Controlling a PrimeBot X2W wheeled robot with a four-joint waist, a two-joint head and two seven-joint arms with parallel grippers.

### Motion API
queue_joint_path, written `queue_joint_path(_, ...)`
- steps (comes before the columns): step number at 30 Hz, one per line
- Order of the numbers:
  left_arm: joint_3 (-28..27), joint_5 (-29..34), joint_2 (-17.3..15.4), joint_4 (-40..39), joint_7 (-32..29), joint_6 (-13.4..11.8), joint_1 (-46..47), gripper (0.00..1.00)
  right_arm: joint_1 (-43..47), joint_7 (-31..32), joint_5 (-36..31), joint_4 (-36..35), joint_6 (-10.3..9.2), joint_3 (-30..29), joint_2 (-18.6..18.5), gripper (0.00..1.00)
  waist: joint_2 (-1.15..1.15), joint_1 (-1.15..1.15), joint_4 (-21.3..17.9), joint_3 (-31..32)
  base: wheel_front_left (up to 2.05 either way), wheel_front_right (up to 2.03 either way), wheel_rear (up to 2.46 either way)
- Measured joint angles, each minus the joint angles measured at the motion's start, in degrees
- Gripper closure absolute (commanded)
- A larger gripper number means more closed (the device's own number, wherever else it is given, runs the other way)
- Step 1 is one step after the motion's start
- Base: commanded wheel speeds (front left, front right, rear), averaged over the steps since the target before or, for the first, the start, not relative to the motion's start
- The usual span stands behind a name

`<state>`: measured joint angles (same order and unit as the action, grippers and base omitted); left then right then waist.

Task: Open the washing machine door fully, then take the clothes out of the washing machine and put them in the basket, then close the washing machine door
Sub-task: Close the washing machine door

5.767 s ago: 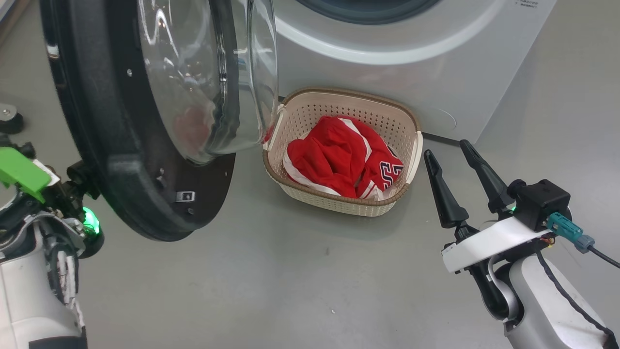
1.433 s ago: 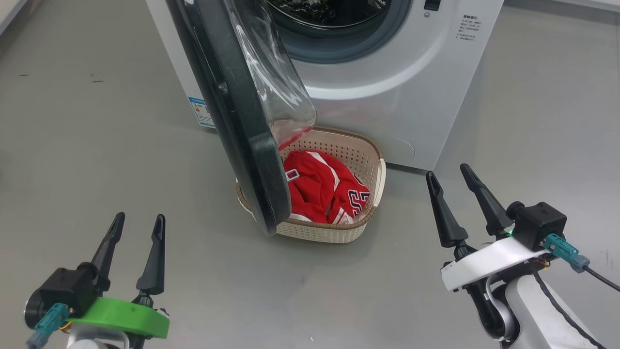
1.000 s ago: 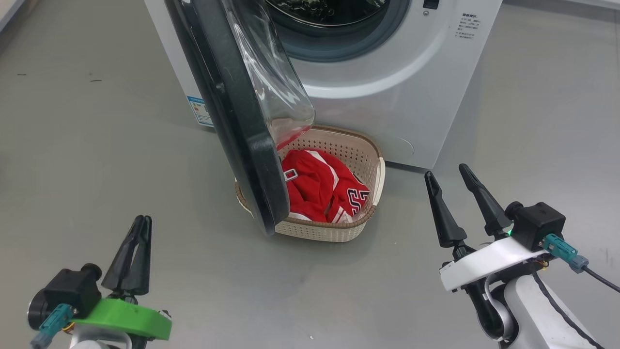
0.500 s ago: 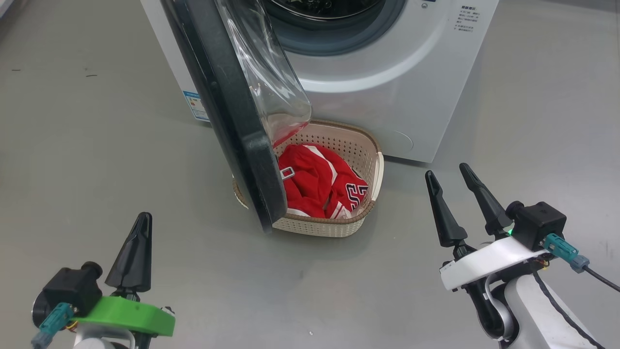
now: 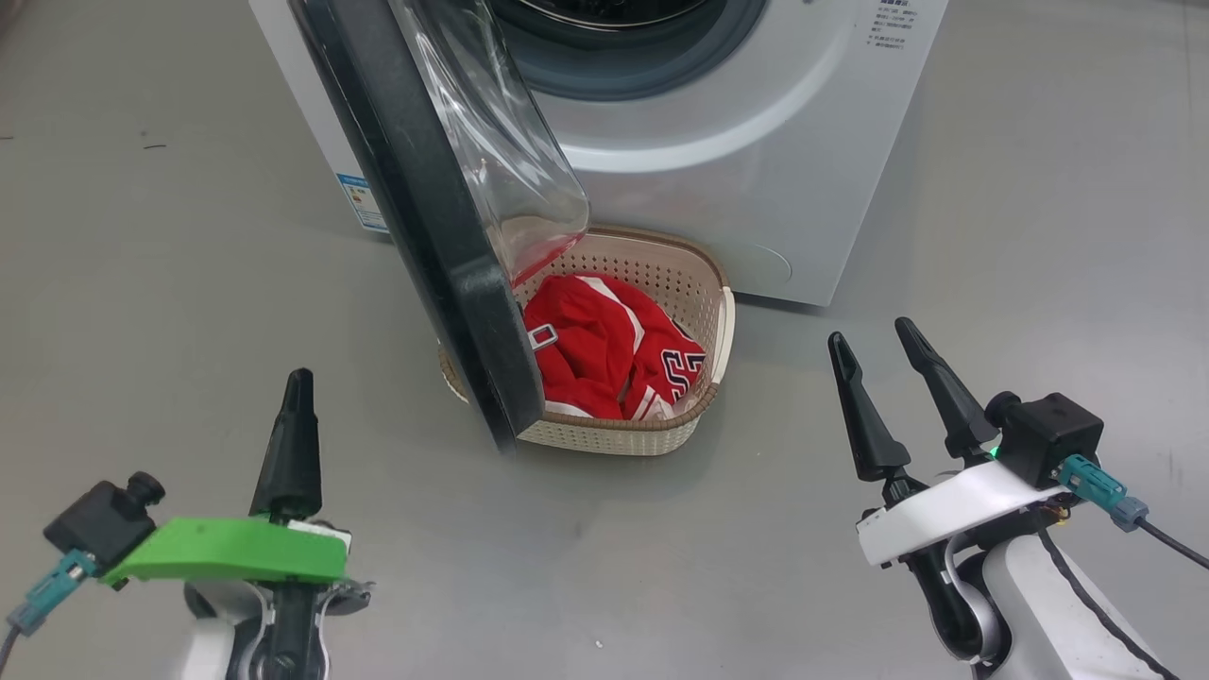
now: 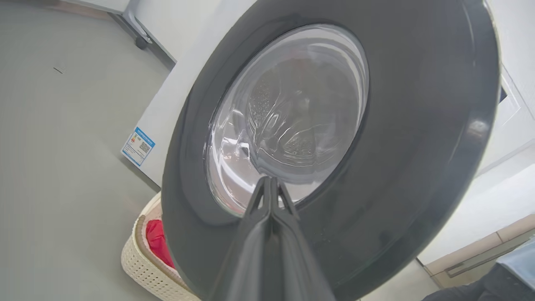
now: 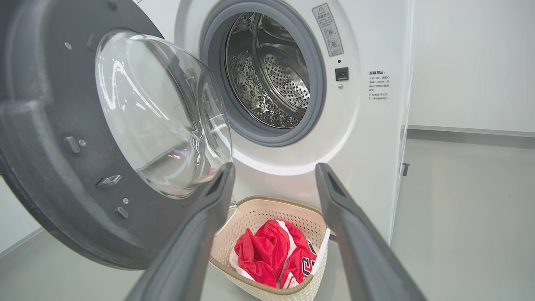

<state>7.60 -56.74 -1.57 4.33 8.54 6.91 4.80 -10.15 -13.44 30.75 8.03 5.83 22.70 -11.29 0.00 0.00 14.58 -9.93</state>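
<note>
Holding left claw (image 5: 300,382) shut, empty, aiming at door (image 5: 425,217). Holding right claw (image 5: 870,333) spread wide, empty. Seeing clothes (image 5: 595,340) lying in basket (image 5: 614,430) beside washer (image 5: 756,170).

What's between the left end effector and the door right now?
Only bare floor, as the head view shows; the shut left end effector points at the door with nothing in the way.

The washing machine door (image 5: 444,246) stands half swung out from the washing machine (image 5: 756,170). Its lower edge hangs over the left end of the basket (image 5: 614,436) and walls off that side. The basket's right and near sides lie open from above. Right of the door, the drum mouth (image 7: 271,75) is unobstructed. Open floor (image 5: 142,302) spreads left and right.
</note>
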Motion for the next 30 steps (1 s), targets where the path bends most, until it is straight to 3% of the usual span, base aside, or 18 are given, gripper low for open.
queue_joint_path(12,-0.92,-34.95,0.10,-5.43,-12.68,0.00,3.65,1.00,-0.02,-0.07,0.00,0.01,0.00,-0.08,0.00,0.00,0.00,0.00,-1.16,-0.61,0.00,0.00,0.00)
queue_joint_path(14,-0.13,-43.53,-0.07,-6.97,-14.83,-0.04,4.05,1.00,-0.05,-0.07,0.00,0.01,0.00,-0.07,0.00,0.00,0.00,0.00,-1.50,-0.80,0.00,0.00,0.00)
queue_joint_path(17,0.11,-51.14,-0.08,-8.47,-16.30,-1.26,4.12,1.00,-0.33,-0.07,0.00,-0.01,0.00,0.30,0.08,0.00,0.00,0.00,-1.96,-1.05,0.00,0.00,0.00)
queue_joint_path(30,-0.45,-54.49,-0.37,-11.32,-20.65,-5.93,5.24,1.00,-1.46,-0.07,0.00,-0.01,0.00,0.46,0.33,0.00,0.00,0.00,-5.38,-2.97,0.00,0.00,0.00)
